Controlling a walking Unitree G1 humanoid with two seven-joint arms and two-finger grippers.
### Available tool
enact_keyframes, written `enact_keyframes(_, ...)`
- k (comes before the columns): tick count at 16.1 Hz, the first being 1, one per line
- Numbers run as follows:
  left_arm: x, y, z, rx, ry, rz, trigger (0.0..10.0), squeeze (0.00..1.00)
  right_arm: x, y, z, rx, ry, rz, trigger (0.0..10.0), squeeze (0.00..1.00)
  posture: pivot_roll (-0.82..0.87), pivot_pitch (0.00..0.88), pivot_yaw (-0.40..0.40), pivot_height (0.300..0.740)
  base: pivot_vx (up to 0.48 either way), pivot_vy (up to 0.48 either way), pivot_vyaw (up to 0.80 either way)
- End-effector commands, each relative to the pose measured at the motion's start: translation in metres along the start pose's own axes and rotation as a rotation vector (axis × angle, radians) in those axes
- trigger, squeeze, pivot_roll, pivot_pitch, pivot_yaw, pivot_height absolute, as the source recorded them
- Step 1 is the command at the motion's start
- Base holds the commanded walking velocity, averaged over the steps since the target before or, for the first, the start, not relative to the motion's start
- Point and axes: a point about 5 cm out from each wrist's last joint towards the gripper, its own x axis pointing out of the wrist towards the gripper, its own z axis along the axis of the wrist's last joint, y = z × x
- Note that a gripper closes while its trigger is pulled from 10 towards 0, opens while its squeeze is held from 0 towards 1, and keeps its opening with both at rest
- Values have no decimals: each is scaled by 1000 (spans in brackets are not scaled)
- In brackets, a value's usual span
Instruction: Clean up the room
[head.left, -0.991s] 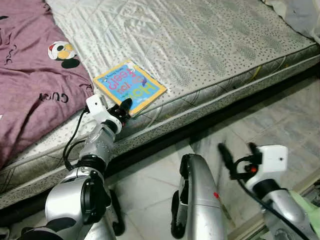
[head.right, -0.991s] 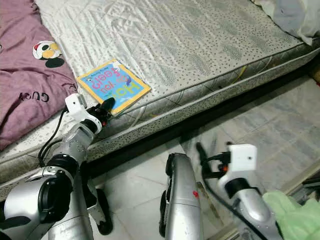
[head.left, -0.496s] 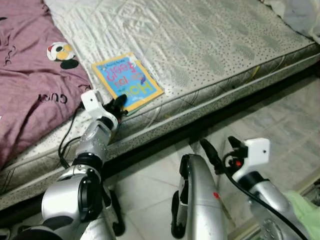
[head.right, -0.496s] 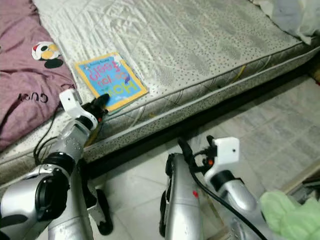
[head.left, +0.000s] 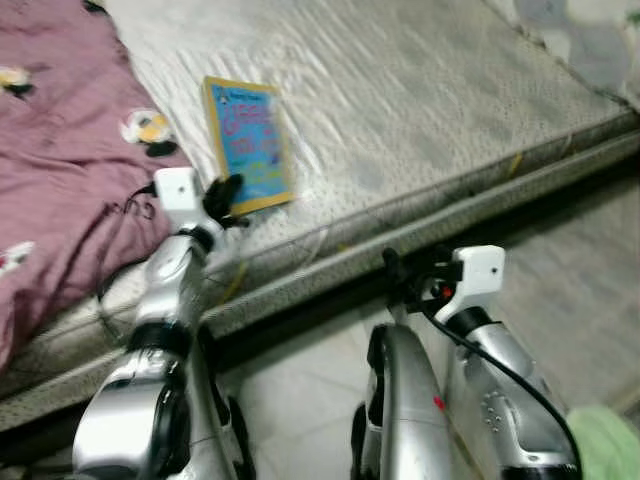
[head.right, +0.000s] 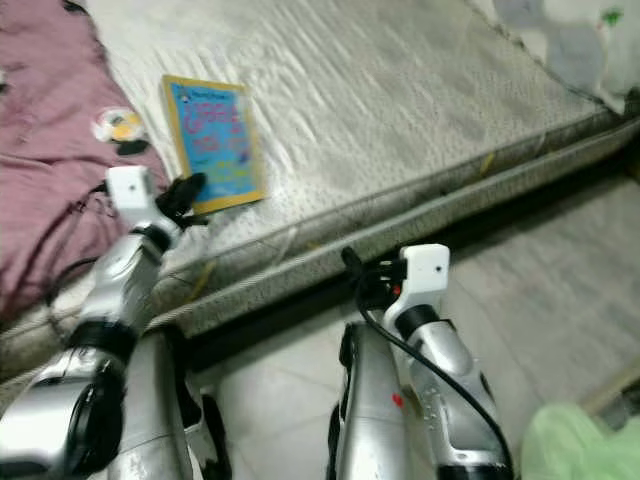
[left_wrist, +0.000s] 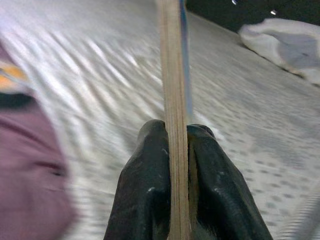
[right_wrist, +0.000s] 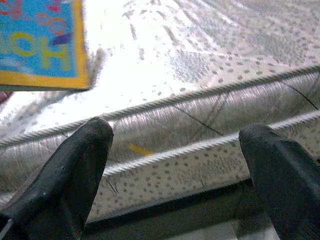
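A thin children's book with a blue cover and yellow border is held up over the grey patterned mattress near its front edge. My left gripper is shut on the book's near edge; in the left wrist view both black fingers pinch the book's edge. Lower down, in front of the mattress side, my right gripper is open with nothing between its fingers. The book's corner also appears in the right wrist view.
A purple blanket with cartoon prints covers the left part of the mattress. A white pillow or bedding lies at the far right. Pale tiled floor runs in front of the bed, and something light green sits at the lower right.
The whole picture has shifted and blurred, so the camera moved. The book has been lifted off the mattress with my left gripper on it. My right arm has moved toward the mattress edge.
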Motion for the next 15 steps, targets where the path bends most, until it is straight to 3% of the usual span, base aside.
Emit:
enact_keyframes(1,-13,8,3,104,-39,42,0,0,1,0,-7,6,12,-27,10000,0,-56,11,4,510,0,0,0)
enact_keyframes(3,-36,18,0,294,-74,132,0,0,4,-1,-9,12,-15,-81,10000,0,-34,0,11,510,0,0,0)
enact_keyframes(5,-48,17,-1,337,-79,180,0,0,8,-1,-10,38,-41,-99,10000,0,-26,0,21,510,0,0,0)
enact_keyframes(8,-68,4,-3,375,-88,230,0,0,15,0,-6,52,-85,-120,10000,0,-22,0,28,510,0,0,0)
enact_keyframes(9,-72,0,-5,388,-81,240,510,0,15,0,-5,75,-100,-109,10000,0,-21,0,28,510,0,0,0)
enact_keyframes(10,-78,-5,-8,402,-67,243,10000,0,15,-1,-3,91,-124,-124,10000,0,-16,0,27,520,0,0,0)
enact_keyframes(15,-79,-13,-10,402,-13,274,10000,0,18,-4,-1,109,-143,-141,10000,0,-10,9,24,580,0,0,0)
